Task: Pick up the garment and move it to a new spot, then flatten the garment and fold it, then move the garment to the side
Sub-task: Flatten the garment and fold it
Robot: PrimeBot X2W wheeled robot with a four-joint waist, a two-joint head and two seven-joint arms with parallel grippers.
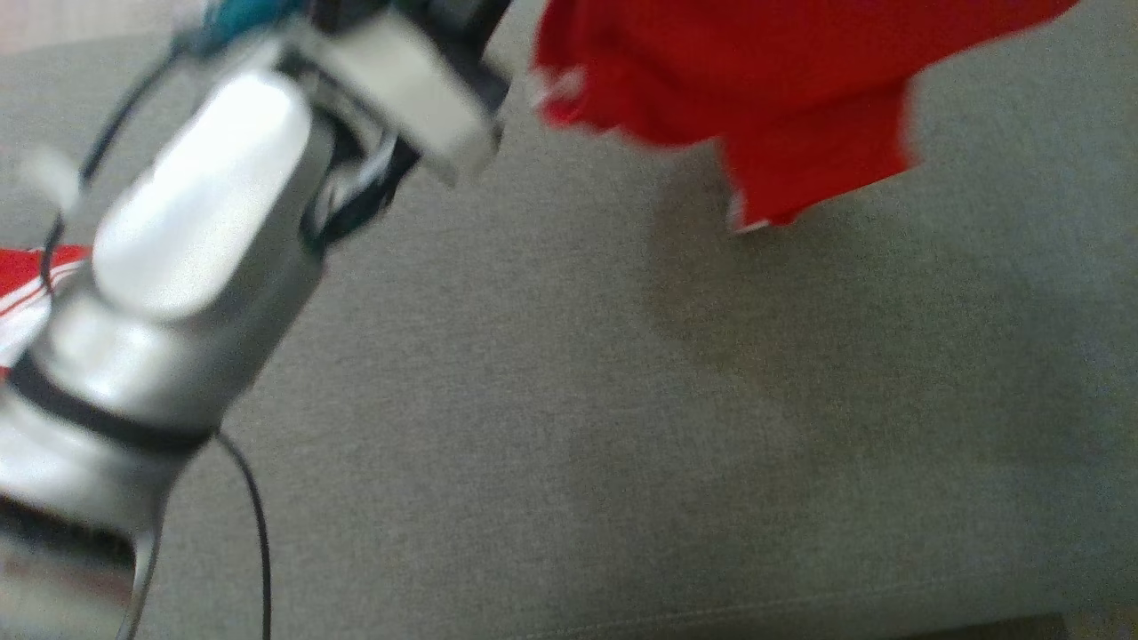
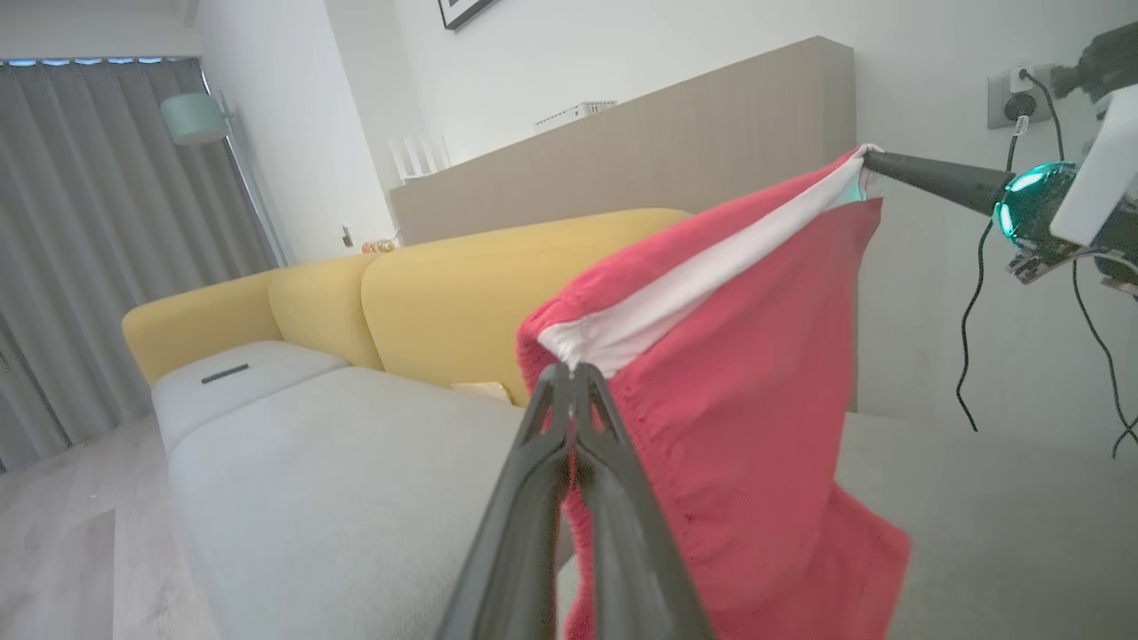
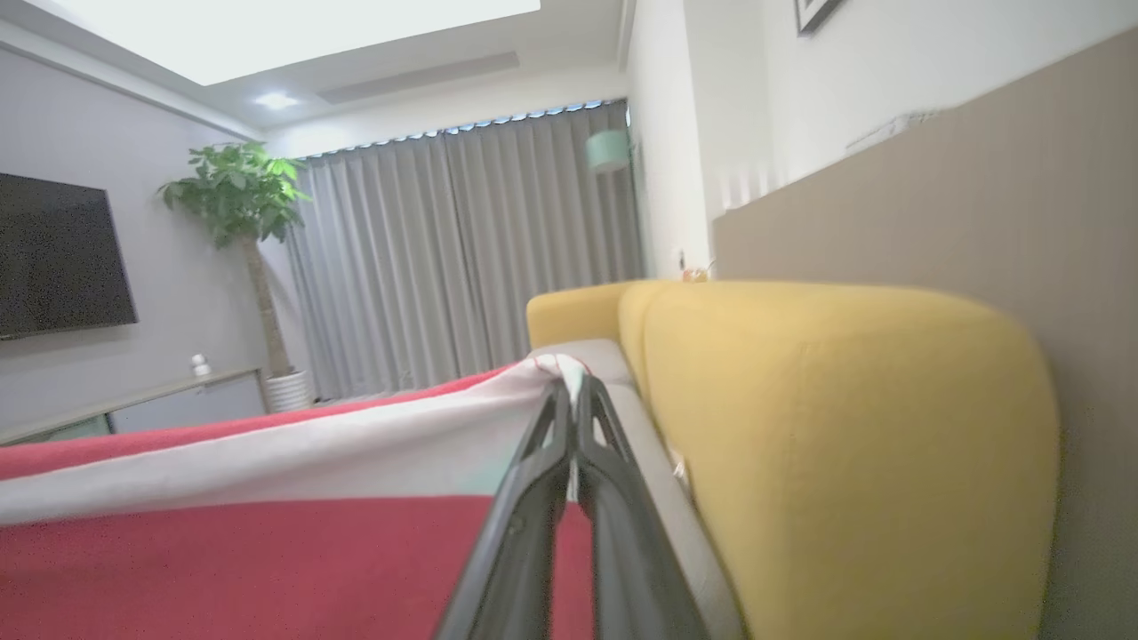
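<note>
The red garment (image 2: 738,382) is held in the air over the grey seat (image 2: 338,462) of a sofa. It is stretched between both grippers by its white band (image 2: 693,284).

In the left wrist view, the left gripper (image 2: 572,372) is shown with its two dark fingers pressed together on one end of the band, and the cloth is pinched at the fingertips. In the right wrist view, the right gripper (image 3: 573,389) is closed in the same way on the other end of the band. The right gripper is also seen at the upper right of the left wrist view, where the band is drawn taut and slopes up from the left fingertips to the right fingertips.

The red body of the garment is hung below the band. Whether its lower edge touches the seat cannot be determined. The yellow backrest (image 2: 444,302) is located behind the garment, and a wood-toned wall panel (image 2: 676,133) is set behind the backrest. Grey curtains (image 3: 462,258) are seen at the far end of the room.

The head view is blurred. The pale left forearm (image 1: 196,222) is shown at the left and the garment at the top edge. A shadow (image 1: 711,293) is cast on the seat below the garment. A red piece of cloth (image 1: 22,293) with white stripes is seen at the left edge, partly hidden by the forearm. It does not belong to the same garment.
</note>
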